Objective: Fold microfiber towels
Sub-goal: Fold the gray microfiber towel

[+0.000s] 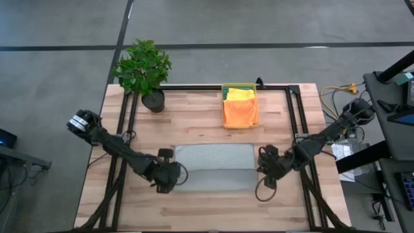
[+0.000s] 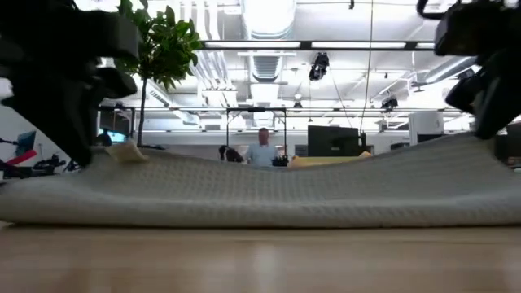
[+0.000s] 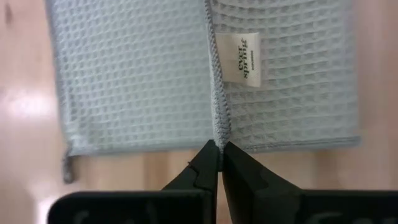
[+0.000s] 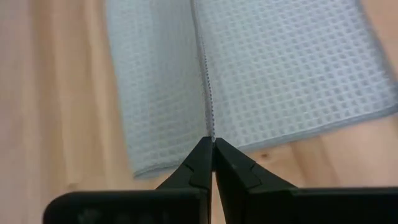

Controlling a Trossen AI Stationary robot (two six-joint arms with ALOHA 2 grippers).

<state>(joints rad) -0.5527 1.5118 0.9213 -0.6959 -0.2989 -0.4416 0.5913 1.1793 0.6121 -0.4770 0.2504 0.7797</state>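
A light grey waffle-weave microfiber towel (image 1: 213, 167) lies spread at the table's middle. My left gripper (image 1: 169, 180) is shut on its left end. My right gripper (image 1: 264, 169) is shut on its right end. One hemmed edge (image 3: 216, 74) runs between the two grippers, with a white label (image 3: 244, 57) next to it near the left one. In the low view the towel (image 2: 269, 191) rises at both ends and sags in the middle. Orange (image 1: 240, 111), yellow (image 1: 240, 94) and teal (image 1: 226, 94) towels sit in the yellow bin (image 1: 257, 97) at the far side. My left gripper pinches the left end of the towel's hemmed edge (image 3: 218, 135) between its two fingertips (image 3: 208, 163), slanting down from the table's left. That end is raised off the table, and the cloth below it lies on the wood. My right gripper pinches the right end of the same hemmed edge (image 4: 211, 132) between its fingertips (image 4: 200, 158), slanting down from the table's right. This end is raised too (image 2: 456, 150), and the towel falls away from it onto the table.
A potted plant (image 1: 143, 71) stands at the far left corner. Black rails (image 1: 291, 116) run along the table's left, right and far sides. Bare wood (image 1: 213, 207) lies between the towel and the near edge. A person (image 2: 262, 150) stands in the room beyond.
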